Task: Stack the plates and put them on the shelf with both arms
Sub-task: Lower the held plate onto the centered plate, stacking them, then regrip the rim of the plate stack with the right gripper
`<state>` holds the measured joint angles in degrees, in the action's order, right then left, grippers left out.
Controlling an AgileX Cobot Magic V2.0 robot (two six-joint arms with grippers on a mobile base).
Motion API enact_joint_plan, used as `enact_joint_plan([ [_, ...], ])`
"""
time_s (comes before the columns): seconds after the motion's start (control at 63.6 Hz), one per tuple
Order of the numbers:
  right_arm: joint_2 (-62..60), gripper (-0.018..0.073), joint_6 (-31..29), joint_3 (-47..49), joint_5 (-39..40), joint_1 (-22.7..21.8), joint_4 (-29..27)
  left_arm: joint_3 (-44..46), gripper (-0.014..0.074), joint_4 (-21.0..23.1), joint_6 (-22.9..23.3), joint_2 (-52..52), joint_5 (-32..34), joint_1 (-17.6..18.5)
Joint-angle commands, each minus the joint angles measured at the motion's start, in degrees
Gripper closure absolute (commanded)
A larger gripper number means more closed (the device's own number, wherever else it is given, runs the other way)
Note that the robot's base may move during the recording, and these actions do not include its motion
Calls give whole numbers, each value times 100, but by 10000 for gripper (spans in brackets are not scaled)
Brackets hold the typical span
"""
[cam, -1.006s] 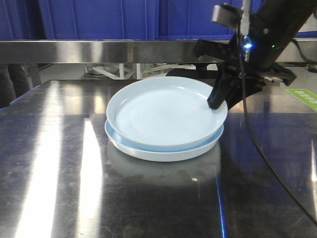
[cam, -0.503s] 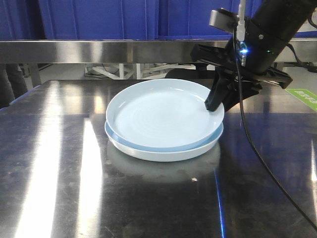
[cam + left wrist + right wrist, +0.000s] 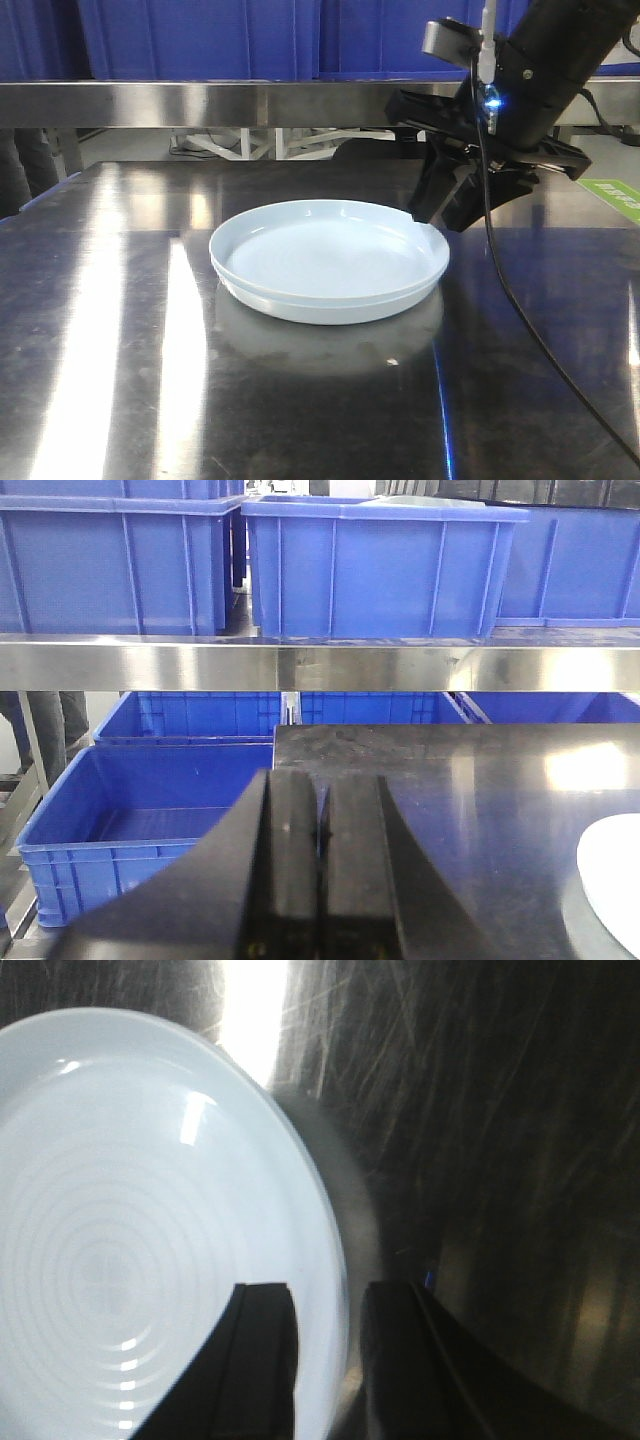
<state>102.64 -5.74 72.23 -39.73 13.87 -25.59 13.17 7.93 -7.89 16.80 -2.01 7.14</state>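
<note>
Two pale bluish-white plates sit nested as one stack on the dark steel tabletop; the top plate (image 3: 325,250) rests level in the lower plate (image 3: 335,308). My right gripper (image 3: 438,215) hovers just above the stack's right rim, open. In the right wrist view its jaws (image 3: 330,1300) stand apart, one finger over the plate (image 3: 130,1220) and one outside the rim. My left gripper (image 3: 320,785) is shut and empty over the table's left part; a plate edge (image 3: 612,880) shows at its right. The steel shelf rail (image 3: 200,103) runs behind the table and also shows in the left wrist view (image 3: 200,665).
Big blue crates (image 3: 200,35) stand on the shelf, also in the left wrist view (image 3: 380,565). More blue crates (image 3: 150,820) sit low beyond the table's left edge. A black cable (image 3: 510,290) hangs from the right arm. A green sign (image 3: 612,195) lies at the right.
The top plate was held tilted and offset on the lower one; it now lies nested and level. My right gripper has let go and stayed at about the same height.
</note>
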Motion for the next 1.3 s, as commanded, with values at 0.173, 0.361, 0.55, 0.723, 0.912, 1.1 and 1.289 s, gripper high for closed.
enact_joint_plan([
  [0.173,-474,237,-23,140,140,-11,-64,171,516,34,24,32,462,-10],
  [0.361,-558,237,-23,80,189,-11,366,171,516,34,24,32,462,-10],
  [0.55,-329,237,141,24,157,-8,246,171,516,34,24,32,462,-10],
  [0.723,-204,237,433,24,144,-8,228,171,516,34,24,32,462,-10],
  [0.912,-192,237,537,24,138,-8,189,171,516,34,24,32,462,-10],
  [1.1,-161,237,574,24,103,26,35,171,516,34,24,32,462,-10],
  [1.289,-64,237,574,24,82,155,-16,171,516,34,24,32,462,-10],
])
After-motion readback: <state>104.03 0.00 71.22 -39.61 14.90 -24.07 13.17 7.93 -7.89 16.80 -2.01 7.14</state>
